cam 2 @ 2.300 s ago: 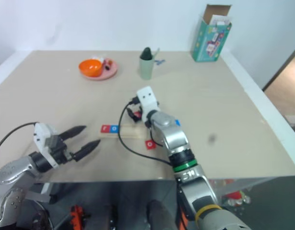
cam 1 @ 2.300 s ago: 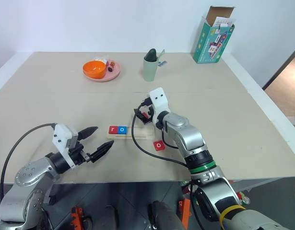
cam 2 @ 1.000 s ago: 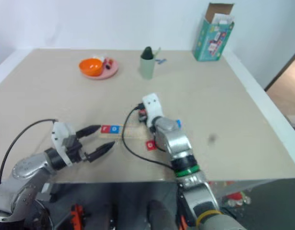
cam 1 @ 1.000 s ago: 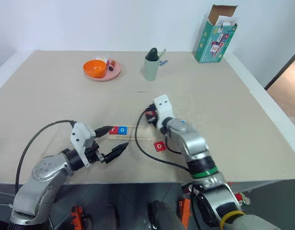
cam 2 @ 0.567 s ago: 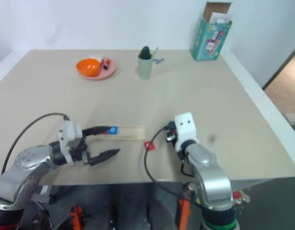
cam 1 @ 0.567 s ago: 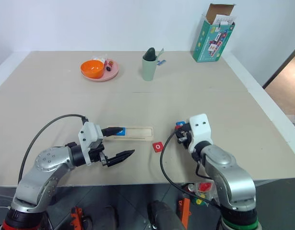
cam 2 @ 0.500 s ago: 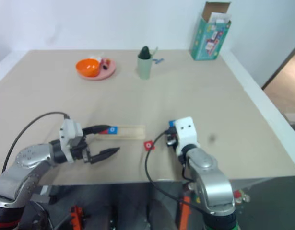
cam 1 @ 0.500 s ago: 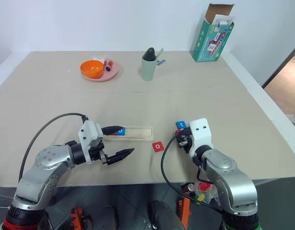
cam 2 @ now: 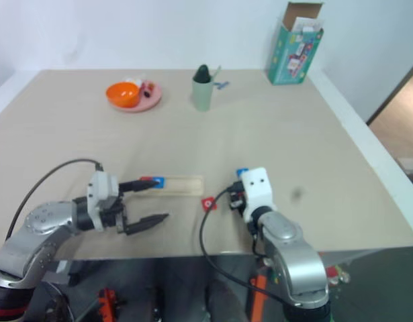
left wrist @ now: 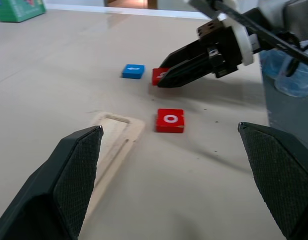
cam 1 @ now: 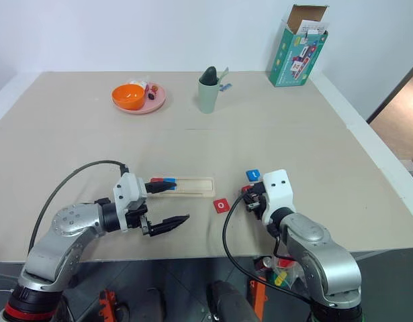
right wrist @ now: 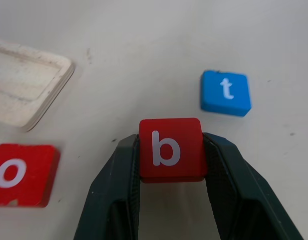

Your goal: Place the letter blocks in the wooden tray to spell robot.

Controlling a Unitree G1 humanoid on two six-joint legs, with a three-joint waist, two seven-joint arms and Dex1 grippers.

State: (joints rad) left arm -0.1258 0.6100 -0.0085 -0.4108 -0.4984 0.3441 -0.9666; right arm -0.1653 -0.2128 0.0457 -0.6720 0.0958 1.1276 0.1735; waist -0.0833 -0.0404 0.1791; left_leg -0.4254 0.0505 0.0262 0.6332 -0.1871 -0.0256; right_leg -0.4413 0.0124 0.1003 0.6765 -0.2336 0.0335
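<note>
Two hands: right hand [right wrist: 170, 165] clamps red b block [right wrist: 170, 149], left hand [cam 1: 168, 204] wide open, empty.

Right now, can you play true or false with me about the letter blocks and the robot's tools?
1. The right tool is pinching the red b block. True.
2. The blue t block sits in the wooden tray. False: it lies on the table, outside the tray.
3. The left tool is open and holds nothing. True.
4. The loose red o block is stacked on the t block. False: it lies alone on the table near the tray's end.
5. The orange bowl rests on the pink plate. True.
</note>
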